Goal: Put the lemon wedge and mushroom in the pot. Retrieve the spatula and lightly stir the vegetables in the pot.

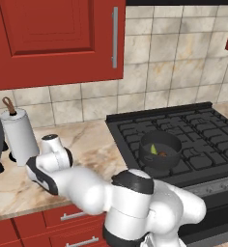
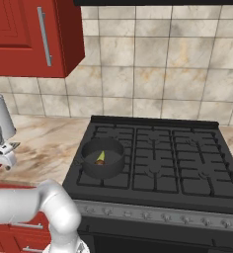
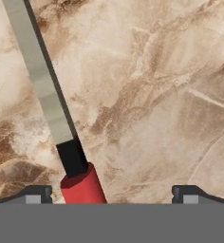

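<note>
The pot point(image 1: 160, 150) sits on the stove's point(image 1: 198, 140) near-left burner, right of centre in the left base view, and it already holds the lemon wedge point(image 1: 153, 149) with a brownish bit beside it that I take for the mushroom point(image 1: 163, 154). In the right base view the pot shows left of centre, the wedge pale yellow inside it. So the loading step looks done — the step in hand is fetching the spatula point(image 3: 51, 107).

In the hand view the spatula runs from the upper left down to the bottom centre-left: a long grey metal blade, a black neck, then the red handle cut off by the lower edge. It lies on the marble table point(image 3: 156, 95). The pincer point(image 3: 112, 194) is spread wide, its two dark fingertips point(image 3: 35, 193) low at either side; the handle sits between them, just beside the left one, and nothing is pinched.

In the left base view the arm reaches to the lower left, over the table, near a paper towel roll point(image 1: 19, 135).

The next move, as I judge it, calls for centring over the red handle — it sits off to one side — then lowering and closing on it before carrying it to the pot.
</note>
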Controlling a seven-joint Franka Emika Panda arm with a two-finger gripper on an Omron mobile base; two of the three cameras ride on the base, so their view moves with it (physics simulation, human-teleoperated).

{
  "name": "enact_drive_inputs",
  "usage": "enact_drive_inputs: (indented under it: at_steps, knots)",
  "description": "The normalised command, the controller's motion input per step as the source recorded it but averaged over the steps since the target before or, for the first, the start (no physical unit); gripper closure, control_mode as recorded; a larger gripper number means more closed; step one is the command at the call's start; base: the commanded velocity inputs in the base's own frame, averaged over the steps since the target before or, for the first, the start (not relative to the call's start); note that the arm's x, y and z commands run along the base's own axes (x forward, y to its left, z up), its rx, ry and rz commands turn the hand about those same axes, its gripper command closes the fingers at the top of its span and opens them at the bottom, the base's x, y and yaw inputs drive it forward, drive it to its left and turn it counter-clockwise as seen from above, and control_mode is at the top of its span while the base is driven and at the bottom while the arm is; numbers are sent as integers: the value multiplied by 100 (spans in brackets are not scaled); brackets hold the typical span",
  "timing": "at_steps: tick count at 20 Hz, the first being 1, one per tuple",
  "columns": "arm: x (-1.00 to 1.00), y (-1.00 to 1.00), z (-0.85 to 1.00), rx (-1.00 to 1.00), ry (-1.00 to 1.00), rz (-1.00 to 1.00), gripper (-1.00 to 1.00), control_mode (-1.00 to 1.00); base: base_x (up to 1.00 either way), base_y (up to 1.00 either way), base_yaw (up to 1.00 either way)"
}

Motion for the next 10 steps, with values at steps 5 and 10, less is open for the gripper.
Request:
enact_drive_inputs:
  at_steps: [5,10]
  knots:
    - [-3,1,0,-3,0,5,-100,-100,0,0,0]
    - [0,2,-15,0,1,4,-100,-100,0,0,0]
